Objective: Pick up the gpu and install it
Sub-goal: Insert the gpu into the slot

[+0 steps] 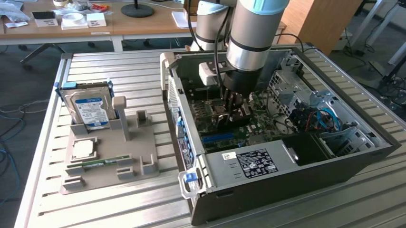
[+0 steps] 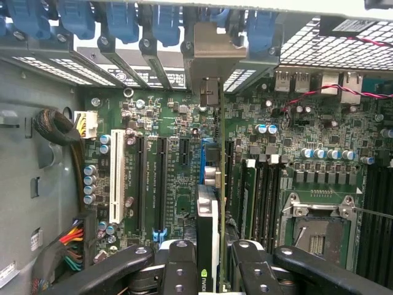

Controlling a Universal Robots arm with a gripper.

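My gripper (image 1: 233, 111) reaches down inside the open computer case (image 1: 285, 164), over the motherboard (image 2: 178, 184). It is shut on the gpu (image 2: 207, 221), which I see edge-on between the two black fingers (image 2: 178, 270). The card stands upright along the blue expansion slot (image 2: 202, 161). Its metal end bracket (image 2: 209, 67) sits at the case's rear slot openings, among the blue slot latches (image 2: 166, 21). Whether the card's edge is down in the slot is hidden. In the exterior view the gpu (image 1: 236, 119) is a dark shape below the fingers.
On the exterior view's left, a grey fixture (image 1: 142, 147) holds a blue-labelled hard drive (image 1: 89, 107), a processor chip (image 1: 82, 148) and a green memory stick (image 1: 98, 163). Inside the case are the CPU socket (image 2: 319, 227), a white slot (image 2: 116, 178) and cable bundles (image 2: 70, 243).
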